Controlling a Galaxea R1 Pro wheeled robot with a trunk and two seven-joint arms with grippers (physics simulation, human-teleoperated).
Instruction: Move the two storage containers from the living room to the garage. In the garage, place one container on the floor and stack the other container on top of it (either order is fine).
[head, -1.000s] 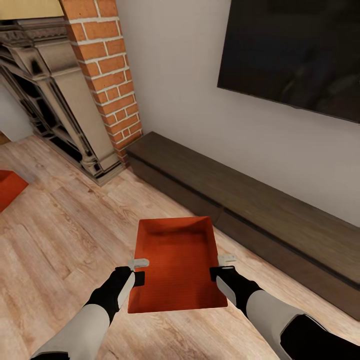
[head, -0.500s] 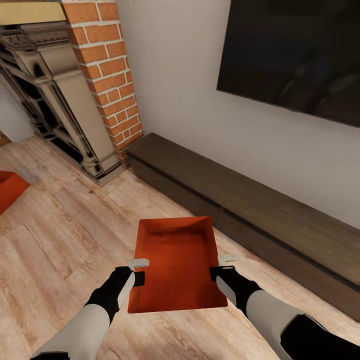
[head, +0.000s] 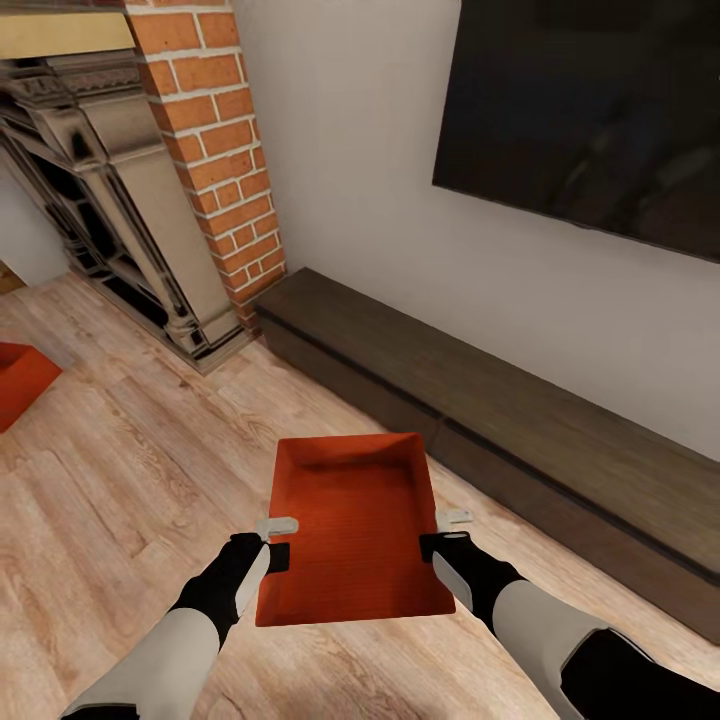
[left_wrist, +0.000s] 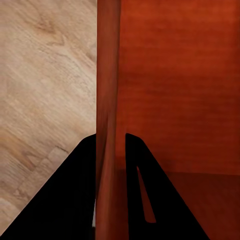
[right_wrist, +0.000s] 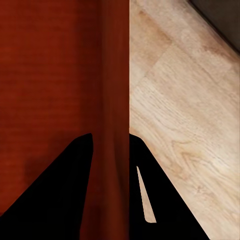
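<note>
Left pincer (head: 278, 541): clenched on the left long wall of the held container, 1 finger (left_wrist: 150, 200) inside the wall and 1 outside, as the left wrist view shows.
Right pincer (head: 443, 533): clenched on the opposite long wall in the same way, wall edge running between the 2 black fingers (right_wrist: 65, 195) in the right wrist view.
Held container (head: 350, 525): red-orange, open-topped, carried level between both pincers, long axis pointing away from the robot, raised above the plank floor; nothing inside.
Second container (head: 18, 378): same red-orange colour, resting on the wood floor at the far left edge of the head view, cut off by the frame, well apart from the held one.
Floor (head: 120, 450): light wood planks, seen beneath and around the held container in all 3 views.
Cabinet (head: 500, 420): long, low, dark brown, against the white wall, ahead and to the right of the held container.
Brick chimney (head: 215, 150): red brick, upright, just beside the cabinet's left end.
Fireplace (head: 110, 210): ornate, dark, to the left of the chimney and touching it.
Screen (head: 590, 110): large, dark, mounted on the wall above the cabinet.
</note>
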